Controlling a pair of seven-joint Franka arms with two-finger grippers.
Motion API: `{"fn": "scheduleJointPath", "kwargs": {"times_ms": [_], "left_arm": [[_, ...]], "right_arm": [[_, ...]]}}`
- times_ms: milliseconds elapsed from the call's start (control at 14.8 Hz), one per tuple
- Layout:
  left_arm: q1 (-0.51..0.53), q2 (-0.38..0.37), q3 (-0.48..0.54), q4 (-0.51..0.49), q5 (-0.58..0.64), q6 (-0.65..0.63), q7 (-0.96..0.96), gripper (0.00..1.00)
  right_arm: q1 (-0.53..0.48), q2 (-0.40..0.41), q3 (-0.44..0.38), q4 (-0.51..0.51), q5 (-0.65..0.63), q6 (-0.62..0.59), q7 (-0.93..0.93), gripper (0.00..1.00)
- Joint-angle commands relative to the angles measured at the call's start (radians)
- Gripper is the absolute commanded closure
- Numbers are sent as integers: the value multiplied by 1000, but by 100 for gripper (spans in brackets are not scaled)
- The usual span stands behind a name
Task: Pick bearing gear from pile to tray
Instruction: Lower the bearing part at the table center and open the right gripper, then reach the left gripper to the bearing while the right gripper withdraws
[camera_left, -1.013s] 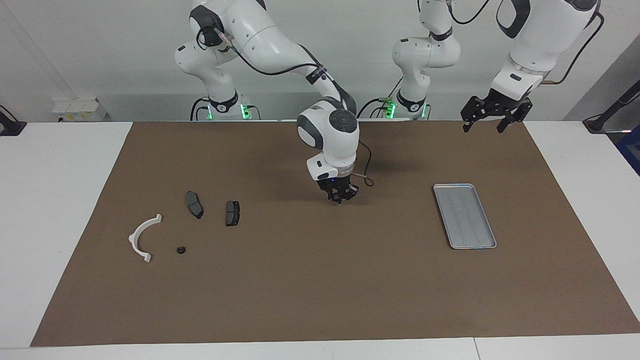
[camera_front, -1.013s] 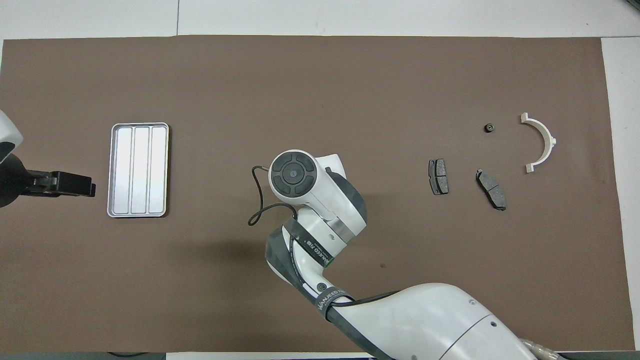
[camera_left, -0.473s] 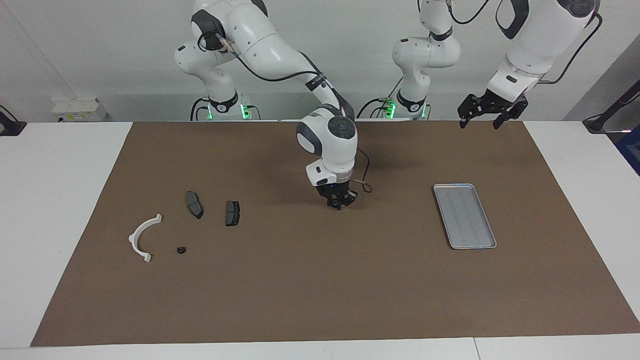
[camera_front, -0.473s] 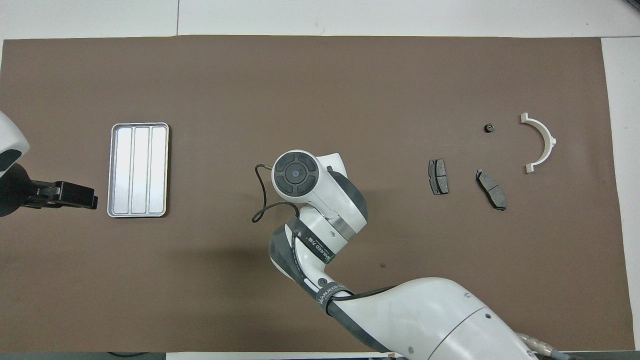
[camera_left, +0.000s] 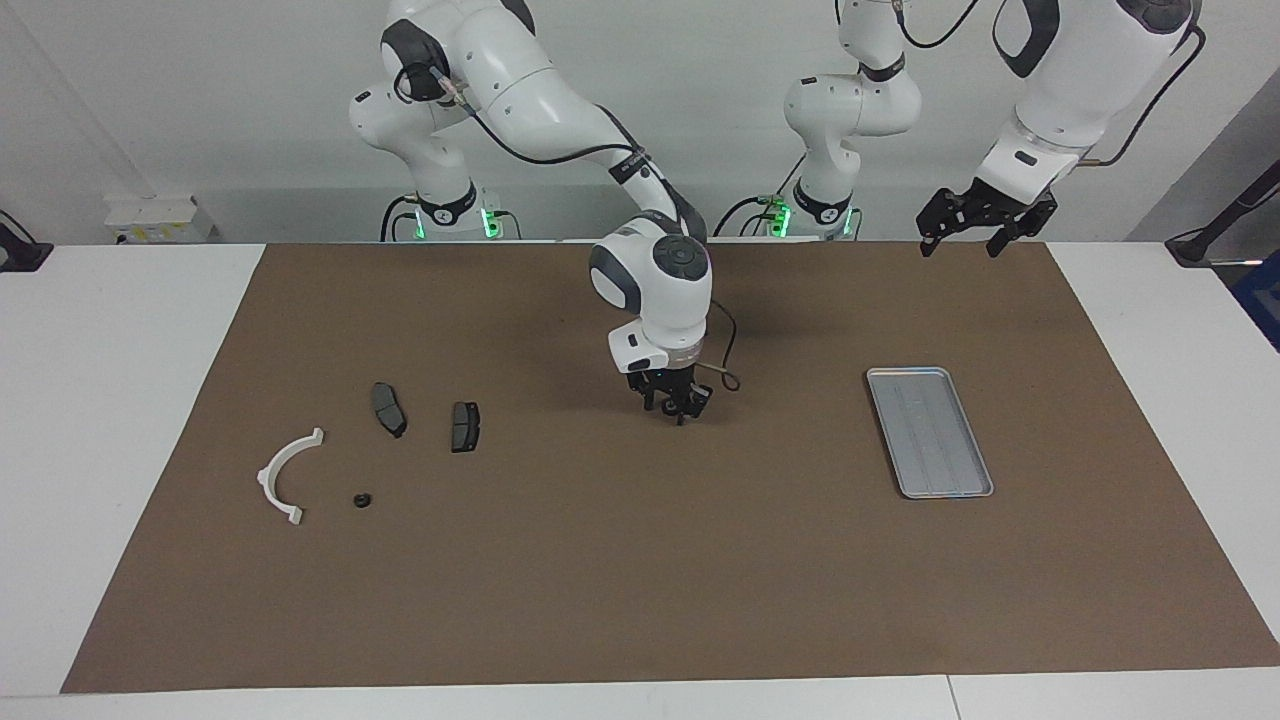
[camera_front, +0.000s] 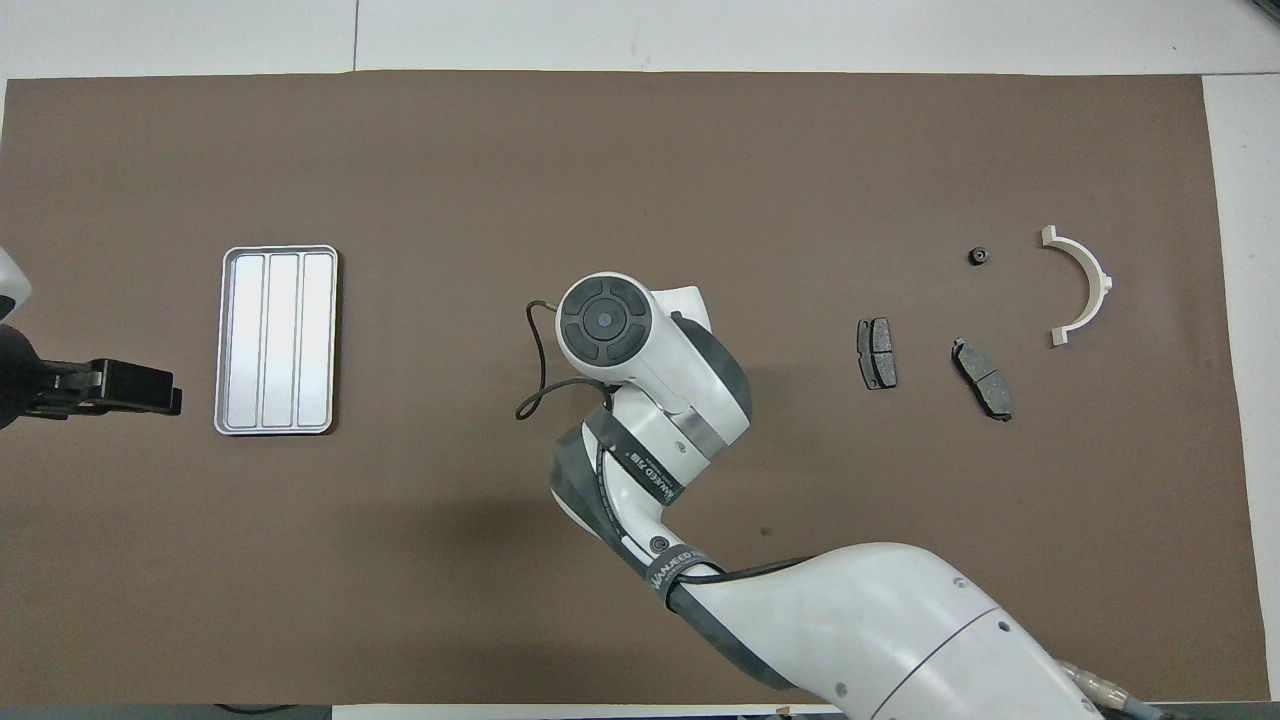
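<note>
Right gripper (camera_left: 676, 408): low over the mat's middle, between tray and pile; jaw state unclear.
Left gripper (camera_left: 977, 232): raised at the mat's robot-side edge, fingers apart, waiting.
Gear (camera_left: 362, 500): on mat, beside white arc (camera_left: 285, 472).
Tray (camera_left: 929, 431): toward left arm's end.

- Facing view: a high camera looks across the surface (camera_left: 640, 560) toward the robots, whose bases stand at 12 o'clock.
- Overhead view: a camera high above the robots' end looks steeply down; an arm enters from 5 o'clock.
- Both views share the whole brown mat (camera_front: 400, 150), shown half a turn apart.
</note>
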Motion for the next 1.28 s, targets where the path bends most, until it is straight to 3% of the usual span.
{"fn": "scheduleJointPath", "kwargs": {"times_ms": [0, 135, 338, 608, 1013, 1215], "left_arm": [[-2, -28, -18, 2, -14, -12, -27, 0], [-2, -32, -32, -9, -14, -9, -28, 0], [-14, -39, -90, -59, -14, 133, -92, 0], [-113, 54, -135, -55, -12, 221, -272, 0], [-325, 316, -138, 0, 58, 409, -588, 0], [-414, 446, -133, 20, 81, 474, -689, 0]], "right_arm": [[-81, -28, 19, 62, -29, -88, -48, 0], [-135, -81, 21, 64, -20, -137, -161, 0], [-222, -146, 22, 64, -12, -216, -350, 0], [-357, -200, 24, 61, -7, -292, -628, 0], [-497, -215, 24, 37, -6, -289, -857, 0], [-546, -230, 24, -20, -6, -220, -906, 0]]}}
